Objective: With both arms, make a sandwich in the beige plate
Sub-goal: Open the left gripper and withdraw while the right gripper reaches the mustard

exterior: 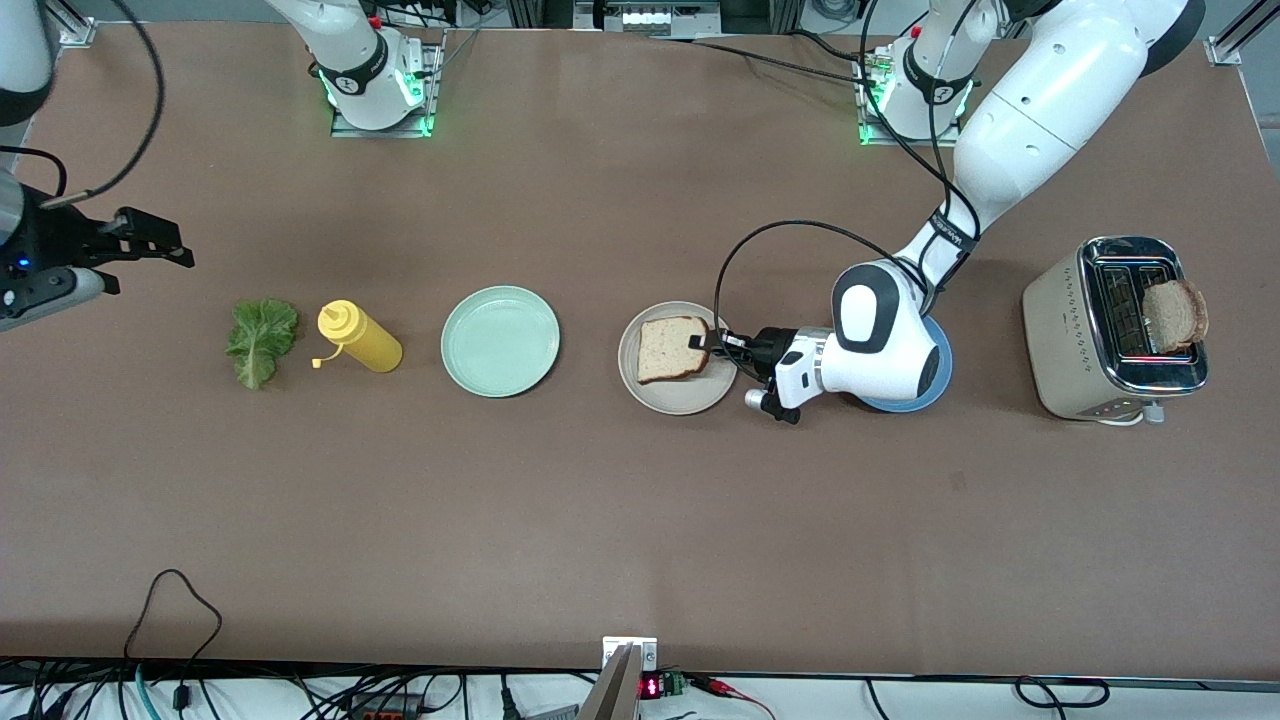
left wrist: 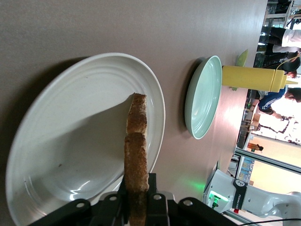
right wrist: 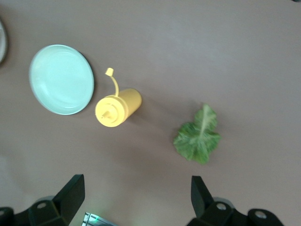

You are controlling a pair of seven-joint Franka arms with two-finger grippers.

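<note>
So far only the first step is under way: the left gripper (exterior: 712, 345) pinches a bread slice (exterior: 673, 349) by its edge over the beige plate (exterior: 675, 400). A second slice (exterior: 1176, 315) sits in the toaster (exterior: 1065, 330) at the left arm's end. The lettuce (exterior: 261, 340) lies untouched beside the mustard bottle (exterior: 360, 337) and mint plate (exterior: 500, 341). The right gripper (right wrist: 136, 197) waits above it, fingers wide.
</note>
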